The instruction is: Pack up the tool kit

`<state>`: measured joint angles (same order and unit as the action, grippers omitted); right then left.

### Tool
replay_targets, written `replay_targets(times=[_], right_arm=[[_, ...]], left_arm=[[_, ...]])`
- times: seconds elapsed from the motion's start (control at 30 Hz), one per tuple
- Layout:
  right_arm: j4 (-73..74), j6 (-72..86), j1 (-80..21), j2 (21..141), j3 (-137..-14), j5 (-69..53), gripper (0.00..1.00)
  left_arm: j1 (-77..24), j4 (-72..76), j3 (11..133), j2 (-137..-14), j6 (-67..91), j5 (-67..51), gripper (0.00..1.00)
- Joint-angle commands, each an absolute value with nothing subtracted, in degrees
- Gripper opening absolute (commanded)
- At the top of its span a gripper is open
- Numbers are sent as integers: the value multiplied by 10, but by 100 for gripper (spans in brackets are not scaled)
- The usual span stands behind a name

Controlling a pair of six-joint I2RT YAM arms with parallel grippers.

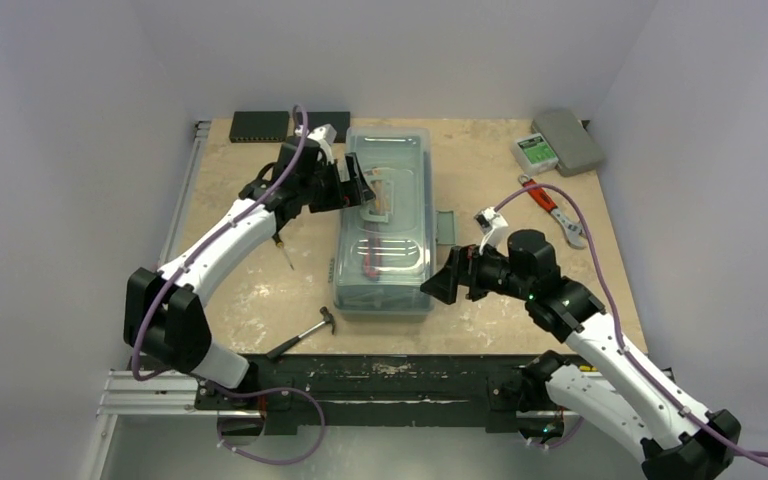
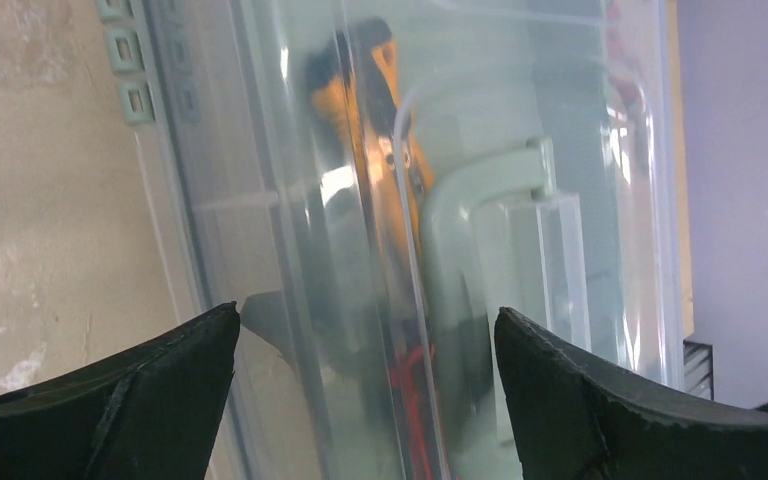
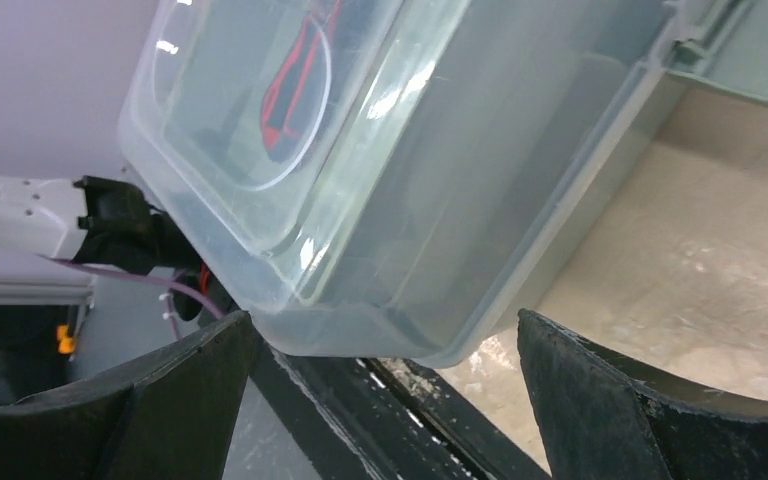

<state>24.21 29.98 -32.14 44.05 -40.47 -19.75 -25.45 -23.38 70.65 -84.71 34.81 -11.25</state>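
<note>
Top external: I am seeing left gripper [image 1: 356, 186] and right gripper [image 1: 437, 286] jaws standing apart, toolbox [image 1: 385, 225] blocking ahead of both, hammer [image 1: 302, 335] lying by the table's near edge.

glossy translucent plastic toolbox lid [image 1: 385, 215], smooth sage-green plastic handle [image 2: 460, 220], matt black fingers [image 2: 130, 400], rough pale wooden table [image 1: 250, 290]

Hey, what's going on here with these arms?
Two robot arms flank a sage-green toolbox, its translucent lid down with tools visible inside. The left gripper stands open at its far left side, the right gripper open at its near right corner; neither holds anything. A hammer, a screwdriver and a red-handled wrench lie loose on the table.
</note>
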Motion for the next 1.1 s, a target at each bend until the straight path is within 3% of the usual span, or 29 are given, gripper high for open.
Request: replay_targets(times=[0.0, 0.23, 0.43, 0.67, 1.07], right_arm=[[170, 326, -320, 461, -361, -245, 99], [57, 365, -321, 550, -357, -258, 99], [49, 361, -321, 593, -399, -246, 98], [191, 298, -311, 524, -492, -102, 99], [267, 315, -281, 469, -526, 188, 99]], left_arm=[[-259, -194, 734, -897, 362, -161, 91], [-249, -188, 767, -933, 362, -159, 90], [-244, -188, 788, -947, 359, -162, 89], [-232, -234, 796, -877, 321, -104, 91], [-232, -303, 831, -769, 285, -68, 95]])
